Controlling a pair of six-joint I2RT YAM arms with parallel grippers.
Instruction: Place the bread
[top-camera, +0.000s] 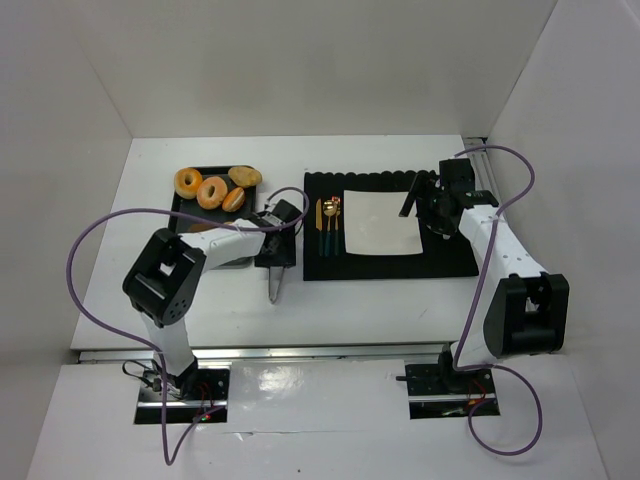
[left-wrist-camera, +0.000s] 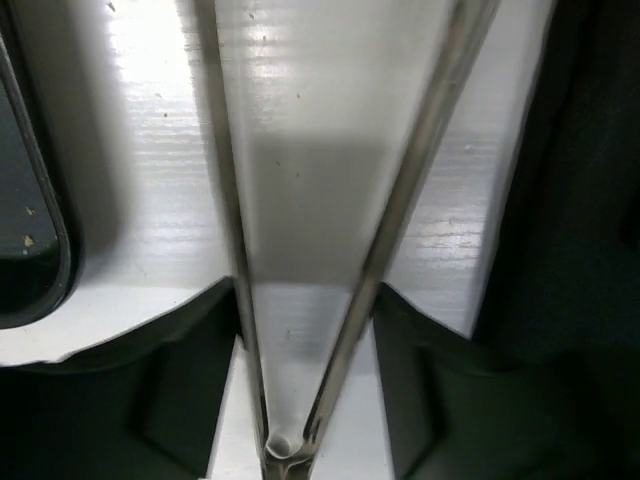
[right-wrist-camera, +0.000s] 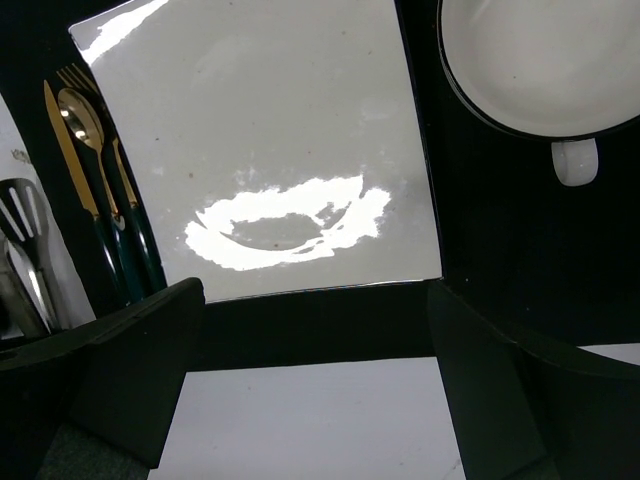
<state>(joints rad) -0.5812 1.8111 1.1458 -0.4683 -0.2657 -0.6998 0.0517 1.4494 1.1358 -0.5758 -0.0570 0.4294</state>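
Conceivably the tongs (top-camera: 273, 287) clamped in the left pincer (top-camera: 277, 248) drop bread (top-camera: 212, 189) short of the plate (top-camera: 380, 222); right pincer (right-wrist-camera: 315, 290) gapes.

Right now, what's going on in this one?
The bread all sits on the black tray at the far left; none is on the white square plate yet. The left pincer is down over a pair of metal tongs, straddling both arms and touching their outer sides. Whether it is squeezing or has lifted them is unclear. The right pincer hangs open and empty above the plate's right edge.
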